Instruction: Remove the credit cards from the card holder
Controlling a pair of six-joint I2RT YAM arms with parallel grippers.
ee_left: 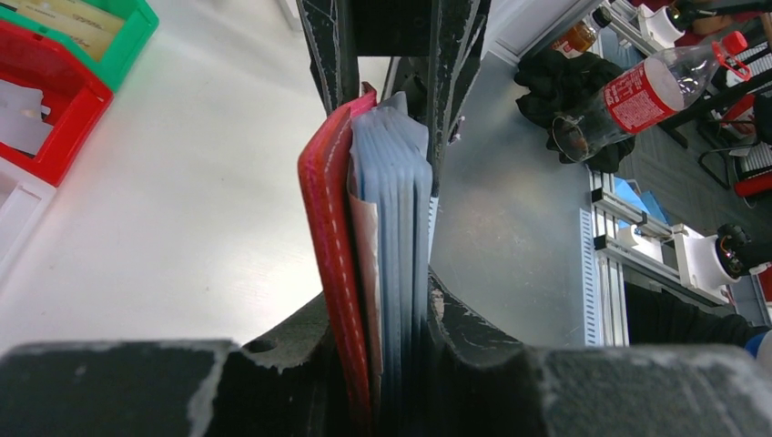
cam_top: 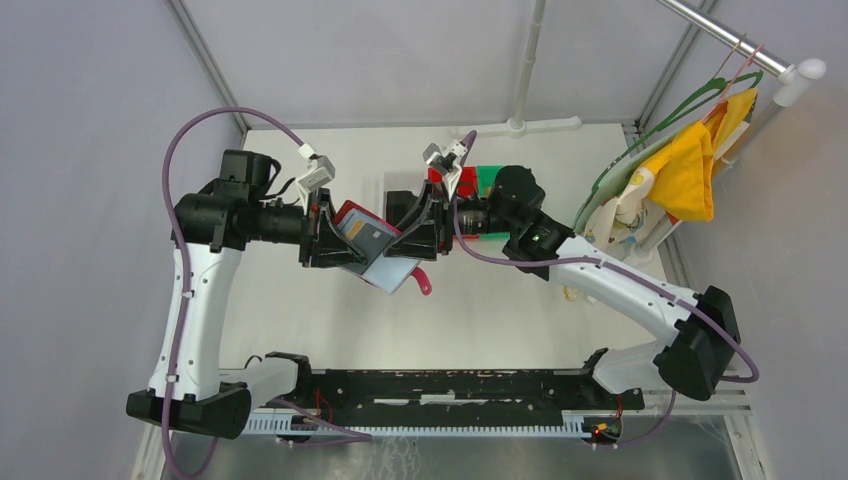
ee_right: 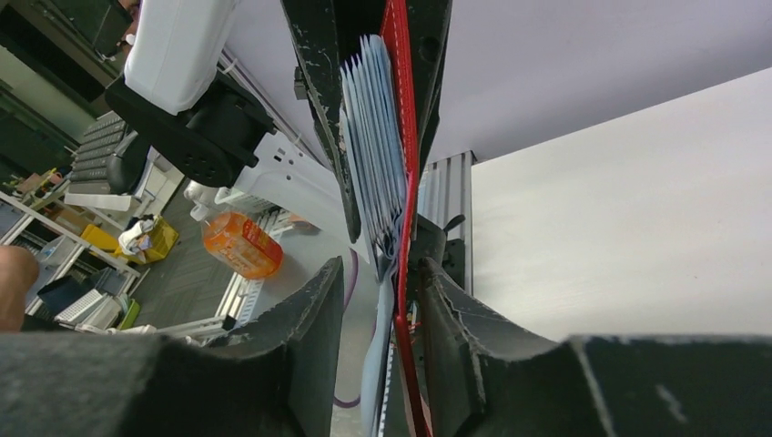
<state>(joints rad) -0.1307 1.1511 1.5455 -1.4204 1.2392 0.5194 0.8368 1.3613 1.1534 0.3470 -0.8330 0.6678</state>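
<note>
Left arm [cam_top: 190,300] and right arm [cam_top: 620,285] bent inward to meet mid-frame above the surface [cam_top: 500,320], left fingers [ee_left: 273,364] clamped on the card holder [cam_top: 385,265], right fingers [ee_right: 300,346] closed narrow on its opposite edge, holder held open in the air between them, grey card [cam_top: 368,236] showing inside

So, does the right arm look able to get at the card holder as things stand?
Likely yes: the left tool clamps the card holder up off the table with its far edge free, and the right tool has its fingers astride that edge. Nothing sits between them.
</note>
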